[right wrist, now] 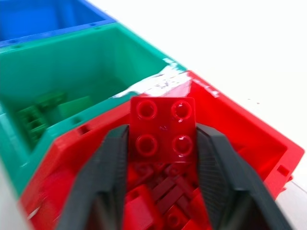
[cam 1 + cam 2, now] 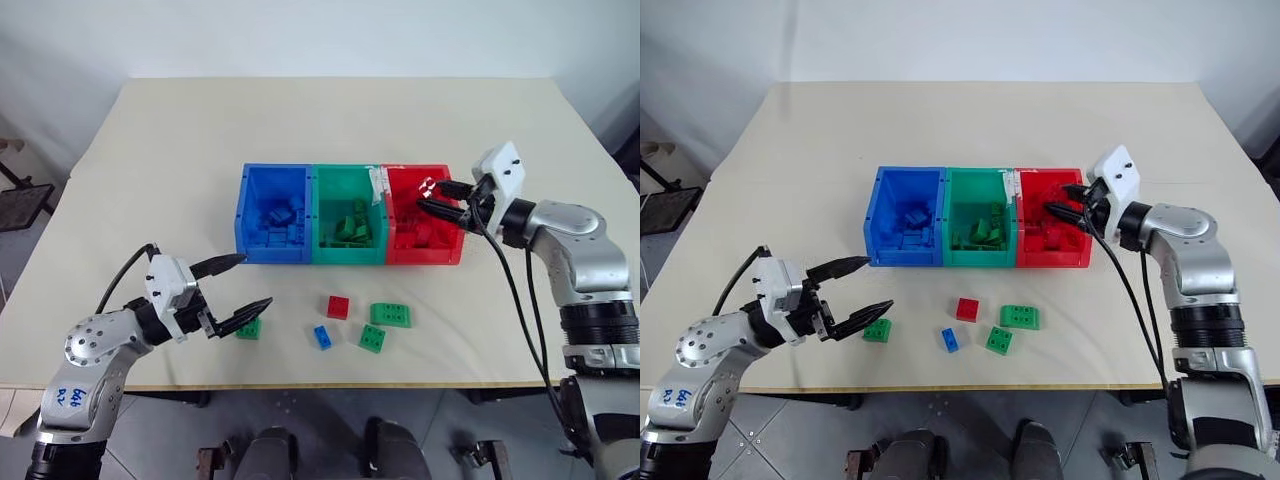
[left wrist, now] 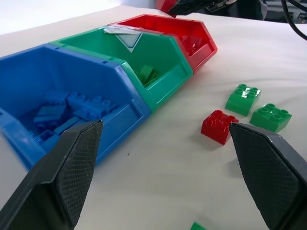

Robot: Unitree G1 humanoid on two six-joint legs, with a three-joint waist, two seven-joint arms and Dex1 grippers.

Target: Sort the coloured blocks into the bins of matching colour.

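Note:
The three joined bins stand mid-table: blue bin (image 2: 243,215), green bin (image 2: 347,255) and red bin (image 2: 428,257), each with bricks of its own colour inside. My right gripper (image 2: 430,195) hovers over the red bin, its jaws around a red block (image 1: 163,129) with four studs. Loose on the table in front of the bins lie a red block (image 2: 338,307), a small blue block (image 2: 322,336), a longer green block (image 2: 390,315) and two small green blocks (image 2: 372,338) (image 2: 248,329). My left gripper (image 2: 256,280) is open and empty, just above the leftmost green block.
The bins form a low wall between the front strip of the table and its bare back half. The table's front edge (image 2: 330,382) runs close in front of the loose blocks. A cable (image 2: 510,290) hangs from my right arm.

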